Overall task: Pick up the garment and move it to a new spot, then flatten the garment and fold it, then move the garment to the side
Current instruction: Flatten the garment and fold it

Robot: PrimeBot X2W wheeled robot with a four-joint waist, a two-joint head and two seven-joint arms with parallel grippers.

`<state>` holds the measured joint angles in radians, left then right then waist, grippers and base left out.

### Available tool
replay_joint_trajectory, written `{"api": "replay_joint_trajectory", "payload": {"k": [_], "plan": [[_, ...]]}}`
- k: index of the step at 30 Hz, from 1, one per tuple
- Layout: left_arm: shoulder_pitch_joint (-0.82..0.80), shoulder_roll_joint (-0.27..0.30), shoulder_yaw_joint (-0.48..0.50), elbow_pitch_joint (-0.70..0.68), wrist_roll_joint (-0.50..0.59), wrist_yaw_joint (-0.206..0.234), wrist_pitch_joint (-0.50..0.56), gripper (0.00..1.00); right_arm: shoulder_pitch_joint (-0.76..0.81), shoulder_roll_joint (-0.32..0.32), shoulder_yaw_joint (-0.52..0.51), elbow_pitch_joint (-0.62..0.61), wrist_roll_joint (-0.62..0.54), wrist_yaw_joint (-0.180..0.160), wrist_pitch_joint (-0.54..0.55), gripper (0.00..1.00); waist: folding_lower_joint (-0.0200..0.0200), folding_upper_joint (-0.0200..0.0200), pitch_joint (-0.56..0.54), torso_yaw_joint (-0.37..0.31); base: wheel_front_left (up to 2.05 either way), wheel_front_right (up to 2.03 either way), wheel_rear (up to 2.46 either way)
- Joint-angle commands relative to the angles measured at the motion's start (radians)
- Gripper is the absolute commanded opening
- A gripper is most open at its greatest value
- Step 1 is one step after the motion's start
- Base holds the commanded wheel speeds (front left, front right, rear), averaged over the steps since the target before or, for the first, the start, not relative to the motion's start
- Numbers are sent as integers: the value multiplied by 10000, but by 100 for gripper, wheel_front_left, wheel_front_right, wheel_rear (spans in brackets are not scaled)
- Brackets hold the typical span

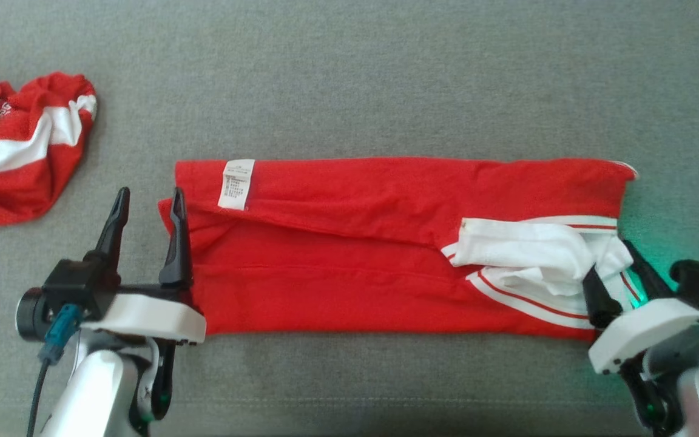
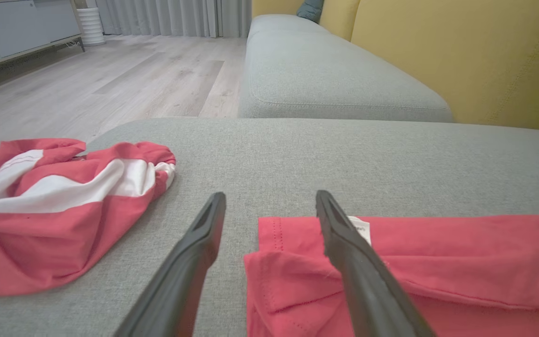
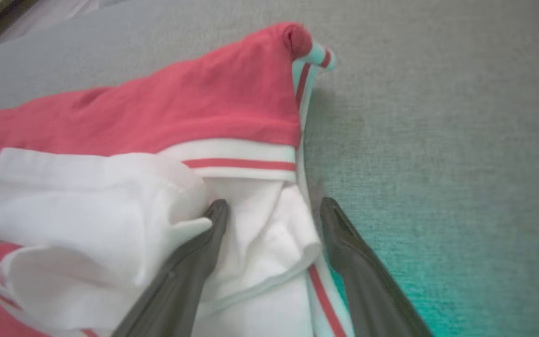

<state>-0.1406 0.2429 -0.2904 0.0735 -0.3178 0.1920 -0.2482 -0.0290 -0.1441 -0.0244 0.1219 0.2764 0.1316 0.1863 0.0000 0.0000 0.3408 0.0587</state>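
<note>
red garment (image 1: 355, 255), folded lengthwise, flat

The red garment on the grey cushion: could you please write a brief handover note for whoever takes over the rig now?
Left gripper: open, straddling the garment at its left end, holding nothing.
Right gripper: open, over the white fabric at its right end, holding nothing.
Garment: flat on the cushion, folded into a long band. A second garment lies crumpled at far left.
Done: flattened, folded lengthwise.
Left: probably fold end to end, then move aside.
</note>
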Motion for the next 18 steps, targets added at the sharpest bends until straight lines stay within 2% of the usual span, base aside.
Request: {"api": "replay_joint_trajectory", "payload": {"k": [1, 5, 6, 7, 8, 13, 18], "plan": [[-387, 116, 328, -242, 90, -35, -100, 100, -142, -182, 281, -258, 101, -9, 112, 100, 0, 0, 57, 31, 0, 0, 0], [-480, 56, 350, -159, 128, -98, -119, 100, -58, -151, 422, -75, 263, -9, 845, 100, 0, 0, 113, 62, 0, 0, 0], [-498, 44, 363, -141, 136, -113, -122, 100, -20, -132, 447, -58, 305, -9, 1049, 76, 0, 0, 118, 60, 0, 0, 0], [-512, 30, 377, -126, 143, -125, -125, 100, 5, -110, 457, -77, 364, -9, 1202, 31, 0, 0, 121, 57, 0, 0, 0], [-525, 16, 395, -111, 148, -137, -127, 100, 14, -104, 452, -127, 394, -9, 1283, 0, 0, 0, 122, 49, 0, 0, 0], [-544, -66, 488, -134, 216, -176, -132, 100, -7, -152, 191, -484, 511, -9, 1410, 0, 0, 0, 62, -16, 0, 0, 0], [-474, -144, 579, -181, 306, -213, -133, 100, -70, -464, -509, -855, 501, -9, 1311, 0, 0, 0, -54, -75, 0, 0, 0]]}}
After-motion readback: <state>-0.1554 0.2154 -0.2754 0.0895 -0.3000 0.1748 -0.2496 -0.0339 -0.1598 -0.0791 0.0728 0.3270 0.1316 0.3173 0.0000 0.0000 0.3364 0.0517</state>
